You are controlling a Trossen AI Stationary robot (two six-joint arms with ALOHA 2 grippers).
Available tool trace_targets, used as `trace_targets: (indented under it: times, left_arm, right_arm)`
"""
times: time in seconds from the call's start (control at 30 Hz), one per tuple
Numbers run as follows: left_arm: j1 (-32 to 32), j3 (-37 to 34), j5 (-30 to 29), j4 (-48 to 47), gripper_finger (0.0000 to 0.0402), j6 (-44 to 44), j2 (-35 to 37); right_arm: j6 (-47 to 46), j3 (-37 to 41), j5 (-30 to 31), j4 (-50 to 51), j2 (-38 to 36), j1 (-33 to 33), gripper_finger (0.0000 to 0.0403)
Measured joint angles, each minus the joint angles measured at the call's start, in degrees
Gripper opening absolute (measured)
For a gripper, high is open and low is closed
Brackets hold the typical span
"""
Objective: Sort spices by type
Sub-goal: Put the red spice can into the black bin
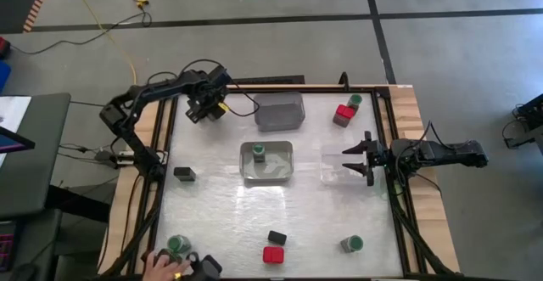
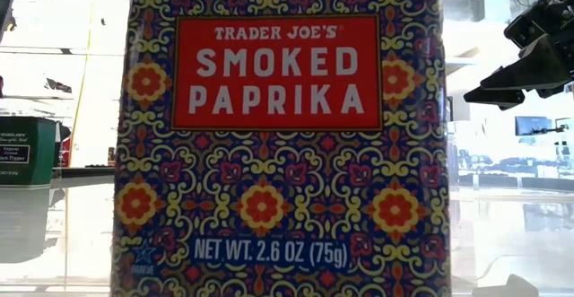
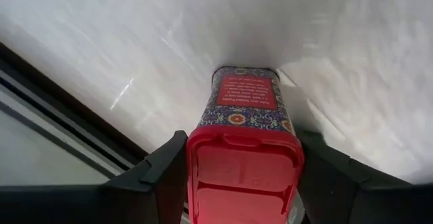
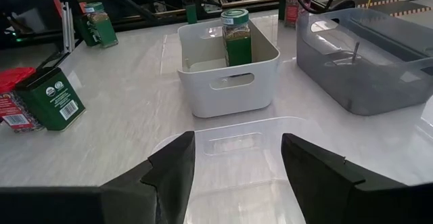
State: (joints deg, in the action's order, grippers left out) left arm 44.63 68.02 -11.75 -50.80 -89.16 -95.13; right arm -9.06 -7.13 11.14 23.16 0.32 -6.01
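My left gripper (image 3: 242, 144) (image 1: 206, 109) is at the table's far left and is shut on a red-topped paprika tin (image 3: 245, 99). My right gripper (image 4: 237, 143) (image 1: 351, 160) hangs open over a clear bin (image 4: 233, 149) at the table's right and touches nothing. A green-lidded jar (image 1: 259, 153) stands in the white bin (image 1: 280, 172). Standing loose on the table are a red tin (image 1: 344, 114), green jars (image 1: 354, 101) (image 1: 351, 244) (image 1: 176, 245), dark tins (image 1: 184, 173) (image 1: 277, 237) and a red tin (image 1: 273, 255) that fills the low view (image 2: 278, 135). My left gripper holds the paprika tin at its red lid end (image 3: 203, 170), pinched between the two fingers (image 3: 162, 176), one on each side. The fingers come from above, slanting down along the tin. The tin points away toward the table; I cannot tell whether its bottom touches.
A grey bin (image 1: 280, 111) stands at the far middle, beside the left gripper. A person's hand (image 1: 157, 268) is at the near left corner by a green jar. The table's black frame rail (image 3: 61, 116) runs close to the held tin. Open tabletop (image 1: 221, 213) lies between the bins and the near edge.
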Motion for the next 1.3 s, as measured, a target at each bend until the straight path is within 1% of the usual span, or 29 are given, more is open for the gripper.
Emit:
trace_targets:
  times: [0.2, 0.4, 0.53, 0.63, 0.77, 0.87, 0.97, 1.1, 1.23, 1.3]
  left_arm:
    - [-2.15, 2.51, -0.85, -3.77, 0.0216, 6.85, 1.09]
    - [-3.81, 3.81, -3.03, -4.44, 0.0216, 8.81, 6.63]
    - [-5.99, 5.52, -3.23, -3.92, 0.0216, 15.00, 9.57]
    - [-8.69, 7.87, -5.01, -1.78, 0.0216, 21.37, 10.10]
    - [-12.56, 12.76, -5.01, 0.48, 0.0217, 28.57, 9.75]
    - [-15.09, 15.50, -4.80, 6.30, 0.0217, 33.52, 9.65]
    - [-16.65, 17.19, -1.83, 12.64, 0.0217, 37.01, 9.66]
    - [-17.31, 21.14, 4.27, 16.67, 0.0217, 43.11, 6.48]
    - [-17.33, 27.46, 4.89, 14.16, 0.0217, 43.80, -0.77]
    - [-17.37, 31.78, 5.08, 11.14, 0.0217, 45.26, -5.03]
  right_arm:
    - [0.02, 0.00, 0.00, 0.00, 0.00, 0.01, 0.0249]
    - [0.01, 0.01, 0.00, 0.00, 0.00, 0.00, 0.0249]
    - [0.01, 0.01, 0.00, 0.00, 0.01, 0.01, 0.0249]
    - [0.02, 0.01, 0.01, 0.00, 0.00, 0.00, 0.0249]
    - [0.02, 0.01, 0.00, 0.00, 0.00, 0.01, 0.0249]
    - [0.02, 0.01, 0.00, 0.00, 0.00, 0.00, 0.0249]
    - [0.02, 0.01, 0.01, 0.00, 0.01, 0.01, 0.0249]
    - [0.01, 0.01, 0.01, 0.00, 0.01, 0.01, 0.0249]
    - [0.01, -0.01, 0.02, 0.00, 0.02, 0.00, 0.0249]
    - [0.02, -0.01, 0.00, 0.00, 0.02, 0.01, 0.0249]
